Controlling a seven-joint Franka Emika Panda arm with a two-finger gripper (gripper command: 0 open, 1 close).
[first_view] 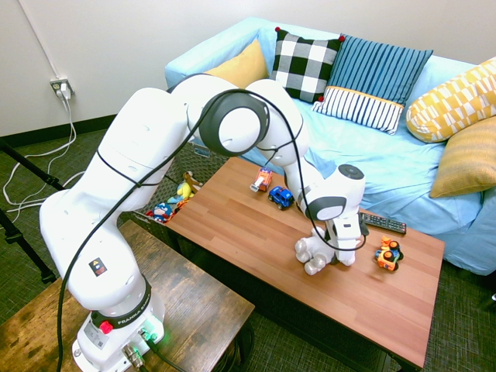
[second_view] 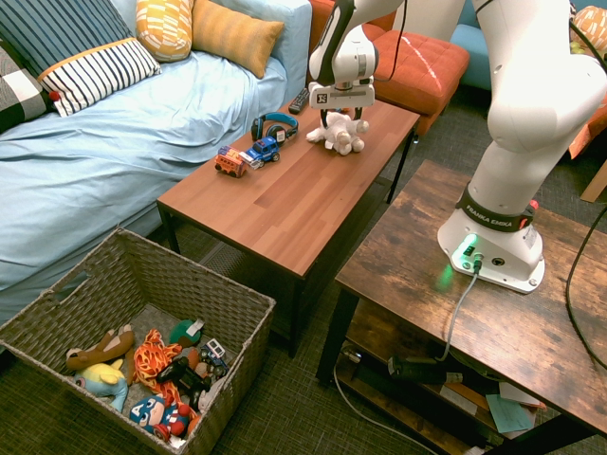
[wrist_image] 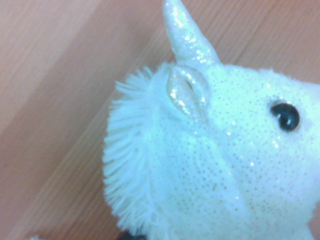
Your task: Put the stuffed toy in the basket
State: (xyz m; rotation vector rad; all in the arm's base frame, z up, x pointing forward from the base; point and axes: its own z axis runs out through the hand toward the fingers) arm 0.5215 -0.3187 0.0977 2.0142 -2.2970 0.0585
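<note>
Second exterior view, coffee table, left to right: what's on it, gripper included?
Orange toy vehicle → blue toy truck → white stuffed unicorn. Headphones, remote and gripper left out: they overlap these or each other across the picture.

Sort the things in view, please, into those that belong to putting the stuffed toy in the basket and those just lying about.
Part of the job:
- white plush unicorn, on the coffee table
- woven basket
- end effector, open around the unicorn

Just lying about:
- blue toy truck
- orange toy vehicle
- headphones
- remote control
</note>
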